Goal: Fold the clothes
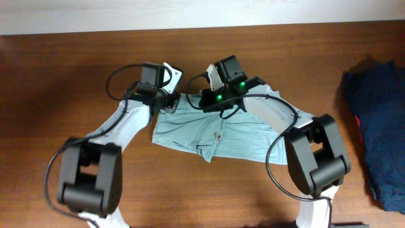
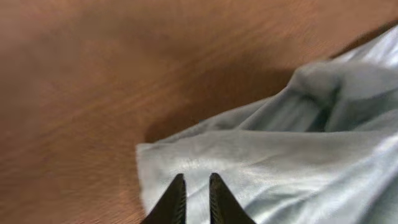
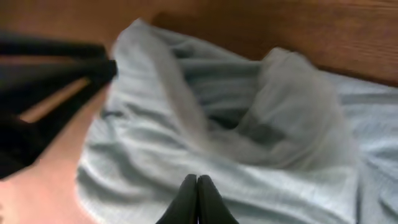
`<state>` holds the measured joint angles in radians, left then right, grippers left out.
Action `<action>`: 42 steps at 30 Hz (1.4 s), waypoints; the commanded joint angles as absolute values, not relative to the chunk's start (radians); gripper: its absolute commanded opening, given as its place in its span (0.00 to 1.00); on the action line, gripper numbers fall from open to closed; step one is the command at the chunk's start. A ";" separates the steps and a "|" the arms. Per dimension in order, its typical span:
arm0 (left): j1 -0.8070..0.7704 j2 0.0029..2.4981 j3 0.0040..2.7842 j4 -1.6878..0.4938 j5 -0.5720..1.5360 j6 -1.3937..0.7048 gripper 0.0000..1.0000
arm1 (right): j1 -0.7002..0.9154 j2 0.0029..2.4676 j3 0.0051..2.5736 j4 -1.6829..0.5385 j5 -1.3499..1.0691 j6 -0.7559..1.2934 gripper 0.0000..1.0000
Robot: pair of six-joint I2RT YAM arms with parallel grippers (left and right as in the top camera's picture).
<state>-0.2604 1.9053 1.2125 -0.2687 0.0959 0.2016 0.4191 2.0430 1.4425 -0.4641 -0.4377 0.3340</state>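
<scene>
Now | left gripper (image 2: 197, 178) nearly closed over T-shirt (image 1: 240, 139) corner, grasp unclear | right gripper (image 3: 196, 180) clenched | risk: thin fabric slipping, fold bunching

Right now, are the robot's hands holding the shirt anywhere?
It cannot be told for sure. The right gripper is shut, tips right at the bunched T-shirt, maybe pinching it. The left gripper stands slightly open over a corner, holding nothing visible.

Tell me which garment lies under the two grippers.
The pale blue T-shirt in the middle; the dark navy garment lies apart at the right edge, untouched.
</scene>
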 commanded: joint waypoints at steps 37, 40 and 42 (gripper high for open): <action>-0.176 1.703 1.085 -0.686 0.163 0.102 0.22 | 0.453 1.952 1.456 -0.859 -0.464 0.234 0.05; -0.176 1.703 1.013 -0.587 0.165 0.102 0.22 | 0.498 1.991 1.456 -0.834 -0.464 0.269 0.04; -0.176 1.703 0.974 -0.529 0.169 0.102 0.22 | 0.534 2.028 1.456 -0.812 -0.464 0.295 0.04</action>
<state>-0.1772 1.6943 1.0233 -0.5816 0.1390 0.1108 0.4877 1.9778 1.4559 -0.8265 -0.4412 0.2432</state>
